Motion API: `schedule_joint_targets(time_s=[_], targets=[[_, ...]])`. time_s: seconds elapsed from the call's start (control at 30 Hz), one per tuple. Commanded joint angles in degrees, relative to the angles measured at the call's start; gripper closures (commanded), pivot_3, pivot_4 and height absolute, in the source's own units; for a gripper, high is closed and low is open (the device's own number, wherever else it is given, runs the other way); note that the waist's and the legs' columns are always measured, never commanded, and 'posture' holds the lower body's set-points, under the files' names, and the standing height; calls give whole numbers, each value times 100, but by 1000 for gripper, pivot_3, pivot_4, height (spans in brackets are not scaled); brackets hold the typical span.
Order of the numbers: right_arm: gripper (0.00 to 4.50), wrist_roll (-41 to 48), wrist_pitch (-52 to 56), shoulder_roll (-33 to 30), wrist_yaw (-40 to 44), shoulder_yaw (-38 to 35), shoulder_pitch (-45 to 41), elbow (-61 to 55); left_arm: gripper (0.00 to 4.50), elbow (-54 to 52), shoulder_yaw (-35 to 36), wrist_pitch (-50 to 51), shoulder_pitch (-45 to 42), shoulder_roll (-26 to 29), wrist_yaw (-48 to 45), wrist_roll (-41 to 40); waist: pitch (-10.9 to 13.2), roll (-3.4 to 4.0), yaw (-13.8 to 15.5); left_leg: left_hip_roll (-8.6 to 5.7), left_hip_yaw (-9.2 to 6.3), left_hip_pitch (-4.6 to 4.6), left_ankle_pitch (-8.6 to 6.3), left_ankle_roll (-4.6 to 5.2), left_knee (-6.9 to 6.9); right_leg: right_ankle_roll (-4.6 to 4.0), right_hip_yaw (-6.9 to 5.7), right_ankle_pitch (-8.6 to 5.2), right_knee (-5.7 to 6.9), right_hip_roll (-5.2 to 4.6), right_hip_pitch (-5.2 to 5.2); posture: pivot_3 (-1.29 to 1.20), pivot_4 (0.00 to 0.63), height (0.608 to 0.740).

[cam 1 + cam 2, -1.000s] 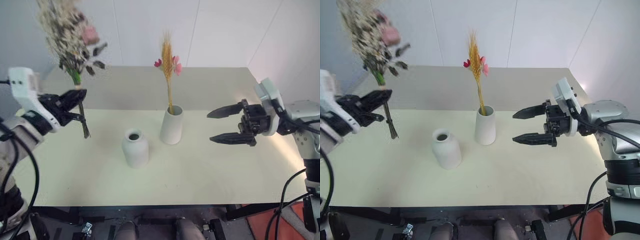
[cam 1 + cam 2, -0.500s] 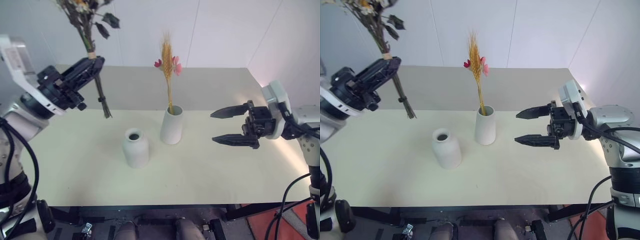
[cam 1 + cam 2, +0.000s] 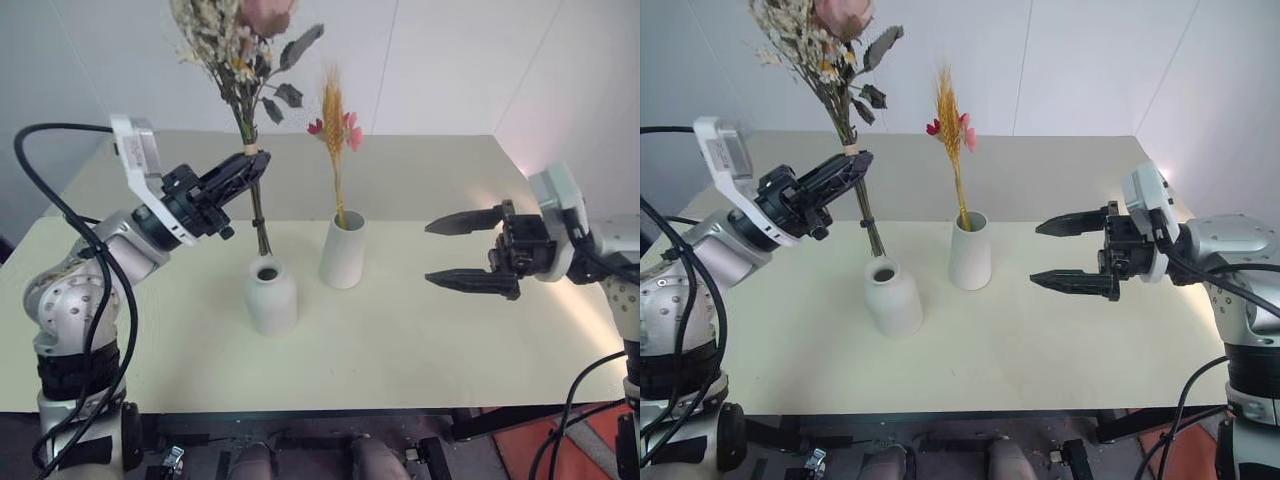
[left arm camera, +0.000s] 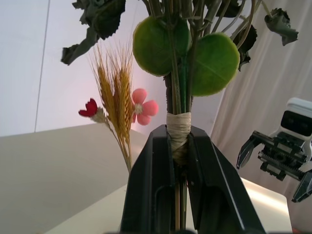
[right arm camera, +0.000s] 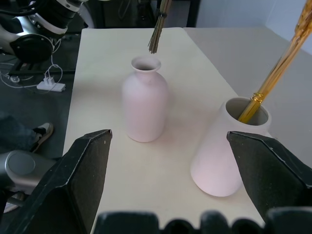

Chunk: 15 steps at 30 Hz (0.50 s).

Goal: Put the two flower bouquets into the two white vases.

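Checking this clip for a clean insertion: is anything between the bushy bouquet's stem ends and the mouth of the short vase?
Nothing visible. The left gripper is shut on the bushy bouquet, whose stem ends hang just above and slightly behind the short vase, mouth uncovered. The tall vase with the wheat bunch stands beside it, clear of the path.

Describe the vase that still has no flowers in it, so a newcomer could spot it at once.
On the pale table, two white vases stand side by side near the middle. The empty vase is the shorter, rounded one with a narrow mouth, under the stems of the bushy bouquet; its taller neighbour already holds wheat ears.
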Motion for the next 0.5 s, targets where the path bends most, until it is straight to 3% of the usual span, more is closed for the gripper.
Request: schedule_joint_targets(time_s=[0.03, 0.5], targets=[[0, 215, 77, -114, -66, -257, 18, -230, 4384, -100, -104, -260, 124, -68, -174, 216, 0, 0, -1, 0, 0, 1, 0, 0, 0, 0, 0, 0, 0, 0, 0, 0, 150, 740], [0, 346, 126, -126, -238, -289, 125, -348, 4384, -261, -231, -254, 562, -70, -289, 486, 0, 0, -5, 1, -1, 1, 0, 0, 1, 1, -1, -1, 1, 1, 0, 0, 150, 740]])
